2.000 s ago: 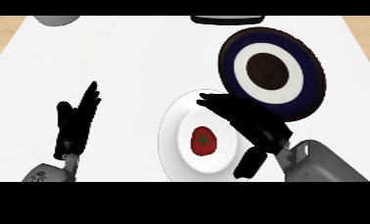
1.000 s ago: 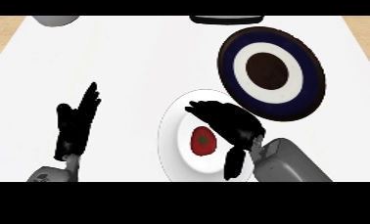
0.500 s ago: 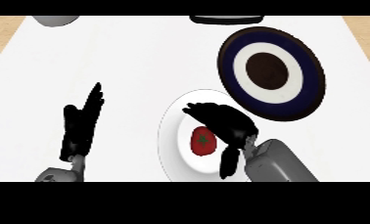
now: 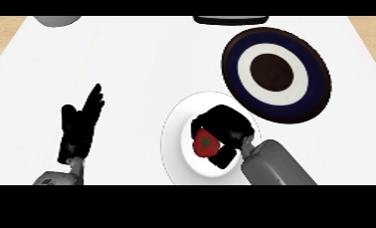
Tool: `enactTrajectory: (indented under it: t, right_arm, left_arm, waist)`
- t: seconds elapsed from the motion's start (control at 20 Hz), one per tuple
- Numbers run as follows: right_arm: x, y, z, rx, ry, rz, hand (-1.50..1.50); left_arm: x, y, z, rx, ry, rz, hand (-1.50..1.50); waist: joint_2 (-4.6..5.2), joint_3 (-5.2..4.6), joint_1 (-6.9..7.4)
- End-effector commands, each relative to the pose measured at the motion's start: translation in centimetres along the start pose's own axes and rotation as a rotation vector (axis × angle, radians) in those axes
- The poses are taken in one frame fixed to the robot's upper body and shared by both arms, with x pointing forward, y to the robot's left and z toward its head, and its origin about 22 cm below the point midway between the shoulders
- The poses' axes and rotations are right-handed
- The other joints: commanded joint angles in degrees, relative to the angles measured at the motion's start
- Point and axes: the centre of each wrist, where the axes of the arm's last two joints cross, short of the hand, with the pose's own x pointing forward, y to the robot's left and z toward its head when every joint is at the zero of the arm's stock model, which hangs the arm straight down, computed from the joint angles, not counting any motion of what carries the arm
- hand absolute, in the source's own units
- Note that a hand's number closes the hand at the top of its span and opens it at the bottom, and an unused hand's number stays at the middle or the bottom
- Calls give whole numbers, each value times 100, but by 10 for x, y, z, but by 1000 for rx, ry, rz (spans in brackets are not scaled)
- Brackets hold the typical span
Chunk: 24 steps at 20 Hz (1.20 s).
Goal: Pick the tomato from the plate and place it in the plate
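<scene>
While the right robot hand [image 4: 226, 127] curls around the tomato [image 4: 206, 142] on the white plate [image 4: 176, 137], lower centre, we judge it could slip out before reaching the dark-rimmed plate [image 4: 316, 80], upper right.

White plate [image 4: 176, 142]: smooth, matt. Tomato [image 4: 206, 142]: smooth red skin. Banded plate [image 4: 316, 72], far right: smooth, dark glaze-like rim. Counter [image 4: 147, 57]: plain matt white; wood-coloured edges.
</scene>
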Motion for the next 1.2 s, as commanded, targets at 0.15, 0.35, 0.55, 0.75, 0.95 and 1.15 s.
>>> enactTrajectory:
  t: [0.15, 0.35, 0.55, 0.75, 0.95, 1.15]
  right_arm:
    - [-3, -4, 10, -124, 23, 53, 150]
    - [-5, -13, 20, -254, -39, 140, 150]
    - [-25, 3, 40, -278, -187, 319, 150]
    - [-10, 8, 77, -463, -228, 334, 150]
    - [-9, -25, 108, -612, -287, 252, 150]
    - [-7, -46, 131, -873, -232, 238, 150]
  left_arm:
    - [20, -2, -8, 5, 10, 2, 0]
    - [-14, 2, 7, 21, 0, -8, 0]
    - [3, 11, 1, 16, -8, -14, 0]
    - [7, 15, 2, 18, 17, -6, 0]
    - [-6, -6, 10, 25, -4, 3, 0]
    - [-13, -6, 13, 22, 18, 7, 0]
  waist:
    - [1, -1, -34]
    - [-2, -2, -27]
    - [0, 3, -25]
    - [-19, 2, -86]
    - [-14, 0, -81]
    - [-17, 1, -96]
